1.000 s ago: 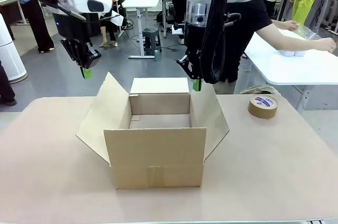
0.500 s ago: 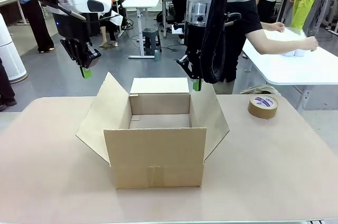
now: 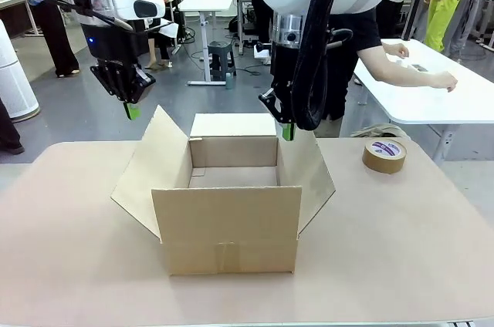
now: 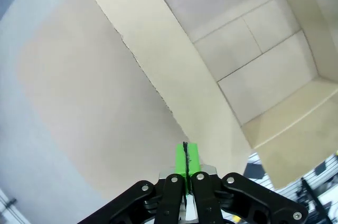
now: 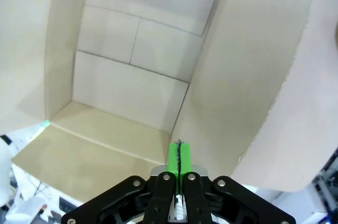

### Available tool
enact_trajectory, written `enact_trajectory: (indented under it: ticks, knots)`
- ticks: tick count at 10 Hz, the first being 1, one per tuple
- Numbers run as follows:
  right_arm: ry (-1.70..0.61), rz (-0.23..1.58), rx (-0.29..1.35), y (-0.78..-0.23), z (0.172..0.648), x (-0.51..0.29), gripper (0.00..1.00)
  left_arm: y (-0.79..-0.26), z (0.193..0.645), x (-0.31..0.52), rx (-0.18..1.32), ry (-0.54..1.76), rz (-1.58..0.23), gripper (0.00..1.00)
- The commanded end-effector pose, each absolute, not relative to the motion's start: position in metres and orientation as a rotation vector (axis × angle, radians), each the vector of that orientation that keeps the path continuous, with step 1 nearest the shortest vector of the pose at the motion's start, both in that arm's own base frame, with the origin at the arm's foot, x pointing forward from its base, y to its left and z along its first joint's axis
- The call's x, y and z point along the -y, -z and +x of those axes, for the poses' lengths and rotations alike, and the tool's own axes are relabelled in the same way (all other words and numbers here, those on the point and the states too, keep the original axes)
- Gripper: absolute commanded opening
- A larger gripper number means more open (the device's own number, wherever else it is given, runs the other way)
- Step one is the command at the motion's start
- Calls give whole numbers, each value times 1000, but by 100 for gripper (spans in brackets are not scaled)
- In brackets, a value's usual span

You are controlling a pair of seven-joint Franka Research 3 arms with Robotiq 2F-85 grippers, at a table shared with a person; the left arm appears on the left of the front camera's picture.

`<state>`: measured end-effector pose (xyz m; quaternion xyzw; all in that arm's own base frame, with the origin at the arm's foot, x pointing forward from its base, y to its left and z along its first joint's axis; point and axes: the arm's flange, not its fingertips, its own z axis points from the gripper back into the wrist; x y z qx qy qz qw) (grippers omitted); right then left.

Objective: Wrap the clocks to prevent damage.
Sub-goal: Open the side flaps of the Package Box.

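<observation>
Right, both pincers shut above the open box

You have the cardboard box [image 3: 228,227] sitting mid-counter, all four flaps up or splayed outward, and the inside shows bare cardboard floor in both wrist views. Your left pincer [image 3: 133,111] hangs in the air above the far end of the left flap, outside the box, green pads pressed flat together with nothing between them. From its own wrist camera you look down past the closed tips onto that slanting flap and the tan counter [image 3: 401,250] beside it.

Your right pincer [image 3: 288,133] sits lower, right at the top edge of the right flap near the far corner; whether it touches the cardboard I cannot tell. Its pads are squeezed together too, empty. Its wrist camera looks straight down into the box, with the right flap rising alongside.

Off to the right, a roll of brown tape [image 3: 384,155] lies flat on the counter, well apart from the box. Beyond it a person stretches a hand [image 3: 444,80] over a white table [image 3: 432,107]. As for the clocks, I cannot tell where they are.
</observation>
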<state>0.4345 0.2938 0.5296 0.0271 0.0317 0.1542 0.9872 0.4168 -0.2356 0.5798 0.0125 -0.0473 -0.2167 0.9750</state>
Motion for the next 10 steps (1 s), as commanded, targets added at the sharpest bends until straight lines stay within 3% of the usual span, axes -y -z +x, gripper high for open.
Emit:
enact_trajectory:
  ticks: [1, 10]
  knots:
    - [-218, 70, -3, -514, 425, -293, 1, -566, 424, 247, 96, 290, -1, 0]
    - [-114, -34, 32, -484, 437, -255, 1, -508, 468, 249, -1, 151, 3, 0]
